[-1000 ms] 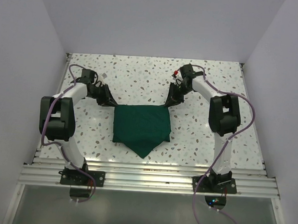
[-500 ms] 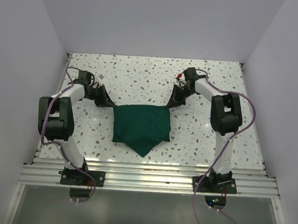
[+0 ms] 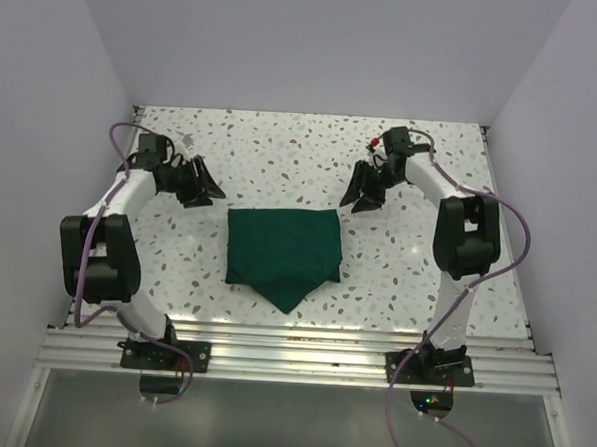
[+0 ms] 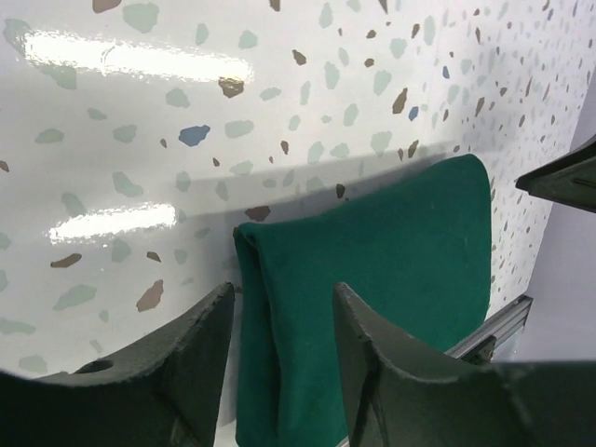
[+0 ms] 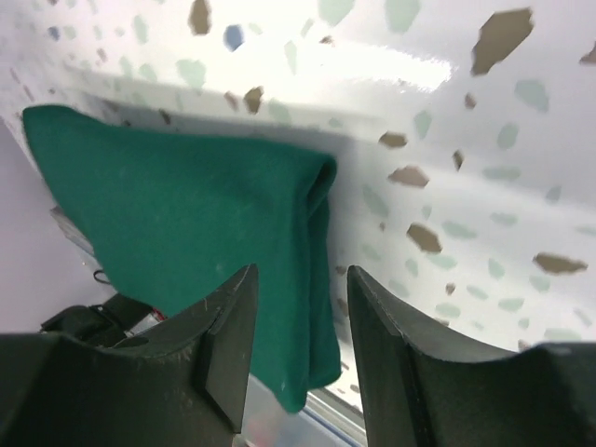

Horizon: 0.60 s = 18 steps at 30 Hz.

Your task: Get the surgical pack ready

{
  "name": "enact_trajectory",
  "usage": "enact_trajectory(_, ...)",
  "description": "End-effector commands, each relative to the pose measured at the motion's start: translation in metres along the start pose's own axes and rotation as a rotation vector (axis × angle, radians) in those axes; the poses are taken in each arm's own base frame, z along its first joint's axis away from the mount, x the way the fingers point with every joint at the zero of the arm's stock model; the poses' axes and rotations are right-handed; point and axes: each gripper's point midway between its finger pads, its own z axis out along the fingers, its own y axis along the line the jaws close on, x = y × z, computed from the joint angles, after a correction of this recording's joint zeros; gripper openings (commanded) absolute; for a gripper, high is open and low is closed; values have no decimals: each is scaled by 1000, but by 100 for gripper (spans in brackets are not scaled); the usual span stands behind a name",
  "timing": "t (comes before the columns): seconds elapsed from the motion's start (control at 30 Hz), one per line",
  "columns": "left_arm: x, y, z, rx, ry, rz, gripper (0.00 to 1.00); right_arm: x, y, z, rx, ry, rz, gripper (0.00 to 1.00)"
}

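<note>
centre: the surgical pack (image 3: 282, 253) is the only thing I see lying on the table (image 3: 282, 148); its point faces the near rail (image 3: 292, 348).
left lane: bare tabletop between the left gripper (image 3: 212, 189) and the pack's far-left corner; jaws apart, nothing in them.
right lane: right gripper (image 3: 355, 201) near the far-right corner, not touching; jaws apart.
far side: open tabletop up to the back wall (image 3: 308, 44).
sides: side walls (image 3: 44, 120) box me in.

Dark green surgical pack (image 3: 283, 251), folded flat, straight far edge, near corner pointing down, lying mid-table (image 3: 282, 153), untouched
</note>
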Motion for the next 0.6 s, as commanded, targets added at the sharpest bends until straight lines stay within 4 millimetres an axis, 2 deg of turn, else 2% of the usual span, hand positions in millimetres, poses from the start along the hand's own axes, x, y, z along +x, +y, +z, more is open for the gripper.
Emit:
enact_trajectory(0.0,4,-18,-25,30,-46,52,49,18,30,-44,-30,-57,-90,47)
enact_trajectory(0.03,2,-30,-34,68,-80,77,45,28,39,-46,-53,-44,-113,47)
enact_trajectory(0.07,12,-40,-34,126,-59,66,36,34,44,-47,-67,-39,-128,47)
enact_trajectory(0.13,25,-61,-36,169,-54,123,35,56,57,-49,-97,-8,-163,47)
enact_trajectory(0.17,28,-65,-34,149,-55,173,38,65,57,-50,-89,12,-177,47)
enact_trajectory(0.2,41,-76,-29,136,-29,230,40,75,54,-54,-75,13,-179,47)
enact_trajectory(0.27,49,-63,-31,23,-39,234,46,91,38,-56,-32,35,-149,45)
enact_trajectory(0.33,56,-50,-38,-49,-63,186,46,103,28,-60,8,42,-139,40)
enact_trajectory(0.37,61,-33,-38,-120,-61,149,44,117,16,-56,32,78,-110,38)
enact_trajectory(0.43,76,-19,-40,-175,-30,114,38,131,9,-55,32,96,-90,28)
enact_trajectory(0.47,77,-14,-42,-200,-40,95,29,136,6,-52,26,101,-79,22)
enact_trajectory(0.5,81,-11,-45,-217,-44,90,24,152,-1,-50,27,124,-47,11)
enact_trajectory(0.53,83,-7,-46,-232,-44,80,19,154,-3,-46,18,117,-38,7)
enact_trajectory(0.57,84,-7,-47,-233,-47,78,18,170,-13,-39,24,146,1,6)
